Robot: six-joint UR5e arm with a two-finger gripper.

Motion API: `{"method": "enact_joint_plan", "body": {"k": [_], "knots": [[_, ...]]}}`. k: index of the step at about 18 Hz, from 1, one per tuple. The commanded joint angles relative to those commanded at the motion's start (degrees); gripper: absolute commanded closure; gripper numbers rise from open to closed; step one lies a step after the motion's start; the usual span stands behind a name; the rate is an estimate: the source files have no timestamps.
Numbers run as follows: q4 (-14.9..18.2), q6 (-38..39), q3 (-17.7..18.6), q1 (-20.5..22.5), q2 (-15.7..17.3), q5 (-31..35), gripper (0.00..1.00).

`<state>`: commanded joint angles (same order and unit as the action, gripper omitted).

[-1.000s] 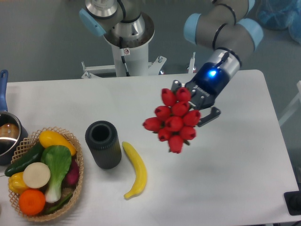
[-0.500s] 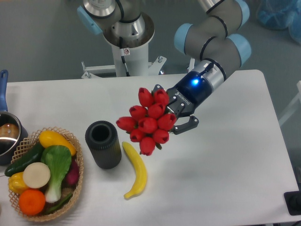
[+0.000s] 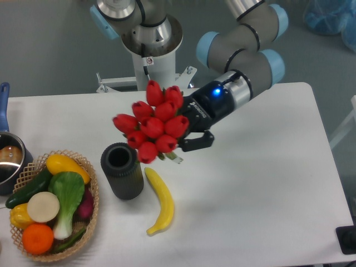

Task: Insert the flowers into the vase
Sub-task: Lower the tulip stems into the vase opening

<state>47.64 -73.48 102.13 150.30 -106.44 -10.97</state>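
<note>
The flowers, a tight bunch of glossy red tulip buds, hang in the air with my gripper shut on their stems, which are mostly hidden behind the buds. The bunch is tilted, its buds pointing left toward the camera. The vase, a matte black ribbed cylinder with a round open mouth, stands upright on the white table. The lowest buds hover just above and to the right of the vase's mouth, apart from it.
A yellow banana lies right of the vase. A woven basket of vegetables and fruit sits at the front left. A metal pot with a blue handle is at the left edge. The robot base stands behind.
My gripper has carried the flowers up and to the left, from mid-table to a spot beside the vase's mouth. The vase and banana have not moved.
</note>
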Motion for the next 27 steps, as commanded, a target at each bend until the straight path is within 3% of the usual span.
{"method": "enact_joint_plan", "body": {"k": [7,15,27], "knots": [[0.00,0.00,2.11,-2.63,2.20,-2.56,0.56],[0.09,0.00,2.55,-5.62,1.50,-4.23,0.56],[0.09,-0.17,4.04,-5.98,0.53,-4.32,0.56]]}}
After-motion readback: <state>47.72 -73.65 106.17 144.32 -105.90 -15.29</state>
